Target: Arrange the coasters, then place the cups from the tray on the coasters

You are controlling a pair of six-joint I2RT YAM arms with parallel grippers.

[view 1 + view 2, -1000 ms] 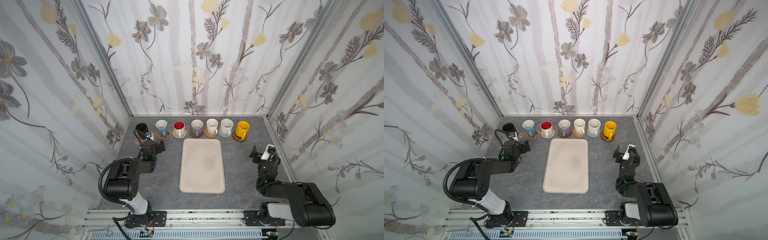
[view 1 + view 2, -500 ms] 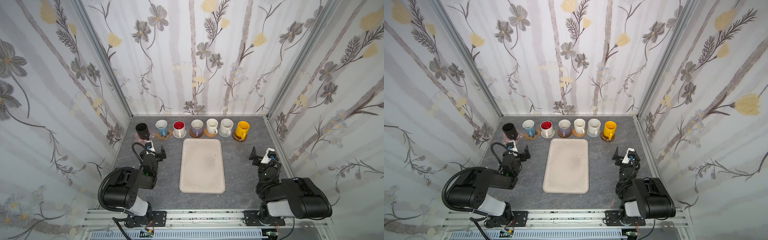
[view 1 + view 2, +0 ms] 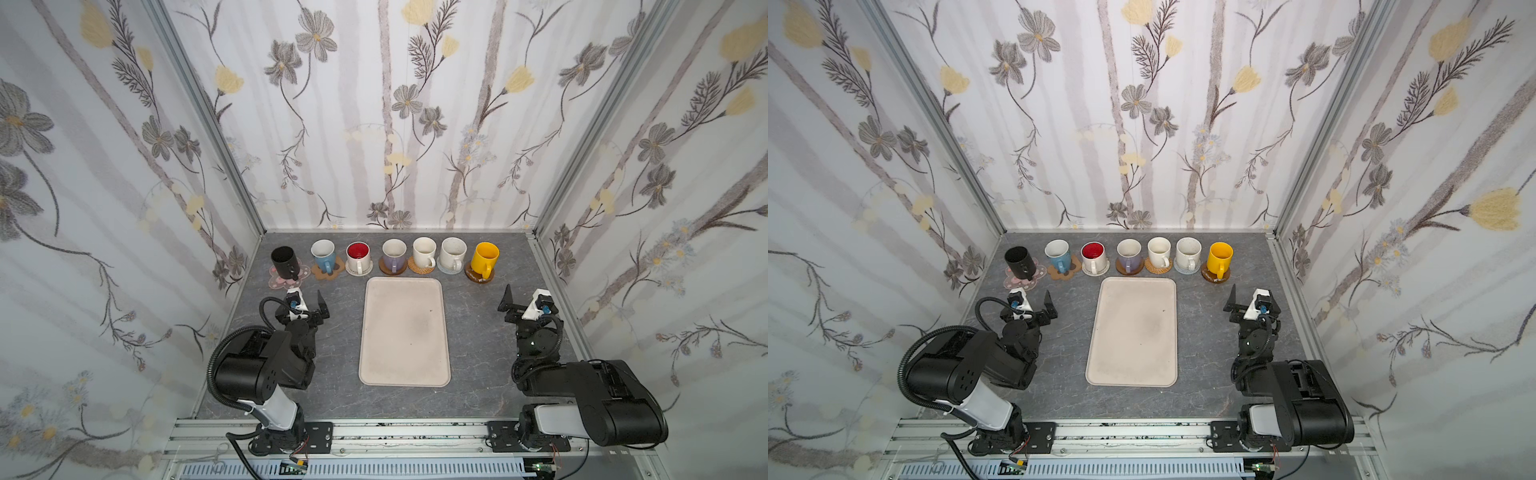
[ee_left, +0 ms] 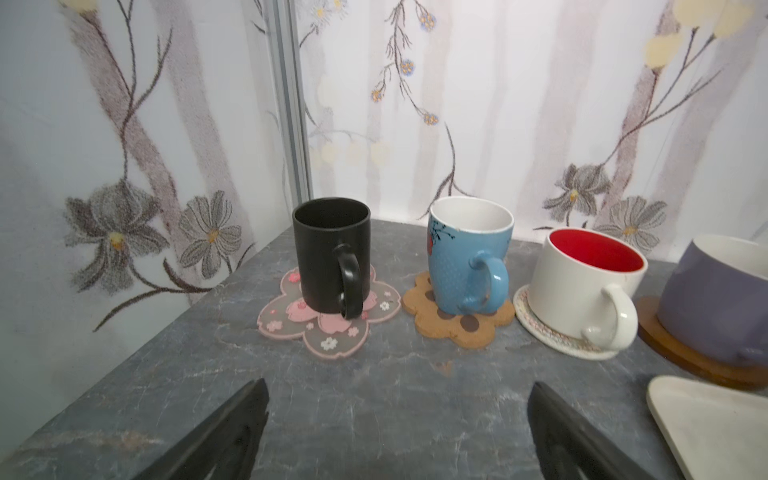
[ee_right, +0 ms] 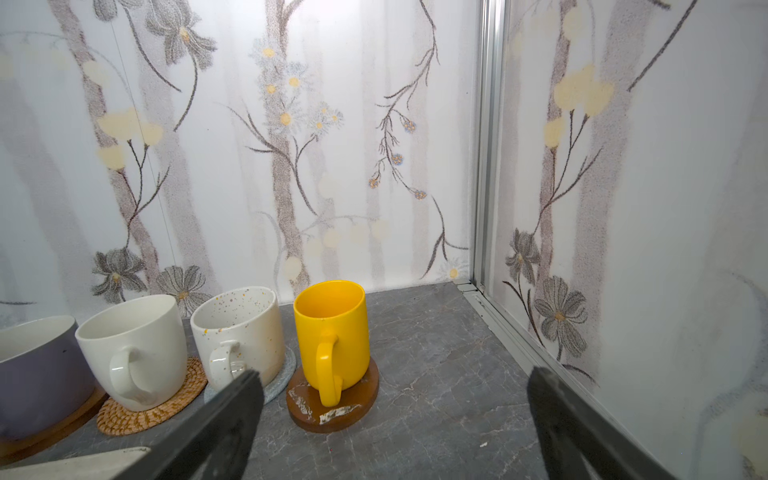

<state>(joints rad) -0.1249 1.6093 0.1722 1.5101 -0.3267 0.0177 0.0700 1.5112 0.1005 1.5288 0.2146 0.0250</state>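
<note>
The left pincer (image 3: 307,302) has drawn back from the black mug (image 3: 284,261) since a second ago. It now hovers over the counter (image 3: 340,399) at the tray's (image 3: 404,353) 9 o'clock, jaws apart and holding nothing. That mug stands upright on the pink flower coaster (image 3: 275,280) at 11 o'clock. The right pincer (image 3: 524,302), likewise spread wide, has eased back at 3 o'clock. The other mugs (image 3: 424,251) stay on their coasters (image 3: 420,269) along 12 o'clock.

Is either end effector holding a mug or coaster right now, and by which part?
Nothing is held. The left end effector and the right end effector are both open, with nothing between their jaws.
</note>
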